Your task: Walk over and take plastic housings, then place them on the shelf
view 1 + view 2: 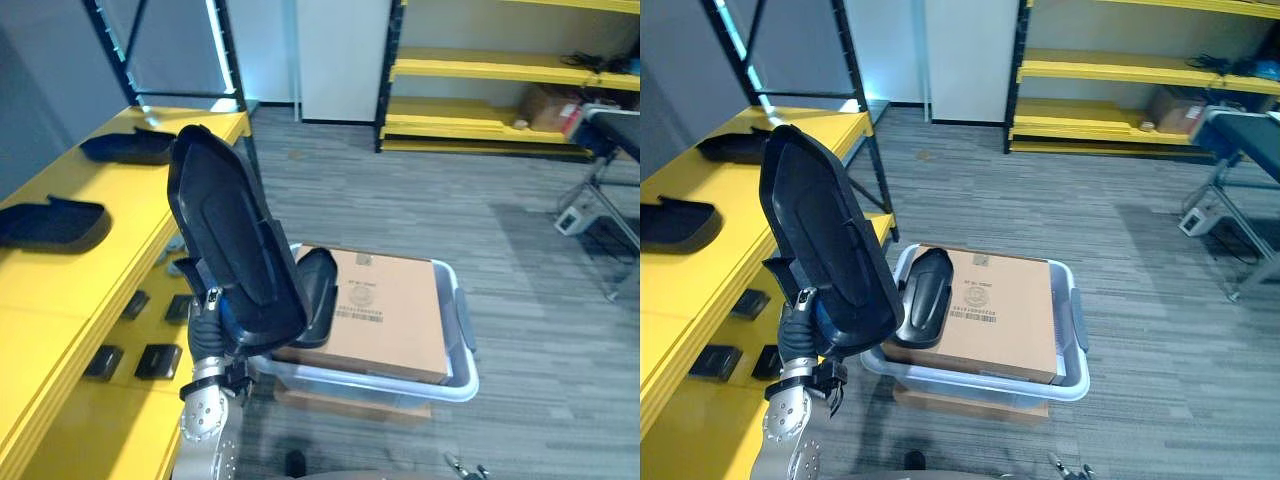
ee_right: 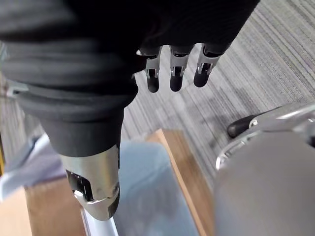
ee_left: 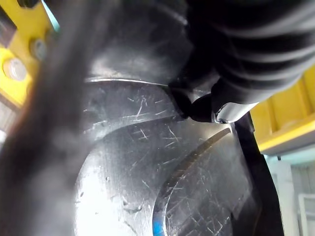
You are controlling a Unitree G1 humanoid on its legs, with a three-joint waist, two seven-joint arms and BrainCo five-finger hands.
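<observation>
My left robot hand (image 1: 210, 312) clamps the black plastic housing (image 1: 230, 230) upright beside the yellow shelf (image 1: 60, 290) for placing; right robot hand (image 2: 178, 69) hangs slack-fingered.

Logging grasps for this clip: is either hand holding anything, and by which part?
The left hand grips the black plastic housing by its lower end, upright. The right hand holds nothing.

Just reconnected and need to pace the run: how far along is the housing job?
Done: a near housing and a far housing lie on the yellow shelf. In hand: the left hand grips a third housing upright. Left: shelve it, then fetch the fourth housing on the cardboard box.
</observation>
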